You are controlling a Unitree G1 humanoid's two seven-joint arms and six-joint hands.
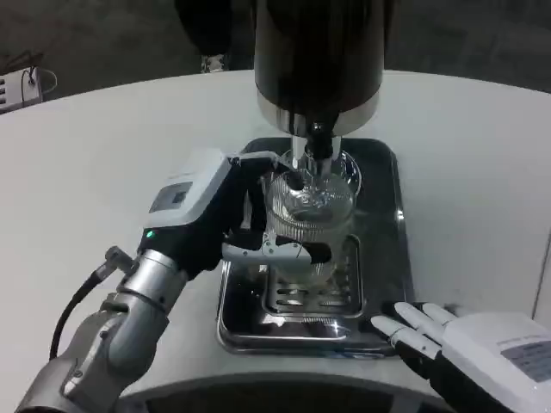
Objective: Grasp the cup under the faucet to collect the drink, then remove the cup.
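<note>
A clear ribbed glass cup [312, 215] is held above the grated drip tray [379, 258], right below the faucet [317, 151] of a dark drink dispenser [318, 52]. My left hand [232, 215] wraps the cup from its left side, a finger across its front and others behind it. Whether there is liquid in the cup I cannot make out. My right hand [456, 340] hovers at the lower right, its fingers spread above the table beside the tray's front right corner, holding nothing.
The metal tray sits mid-table with its raised rim near the table's front edge. The dispenser body towers over the tray's back. A white device [21, 86] with cables sits at the far left edge.
</note>
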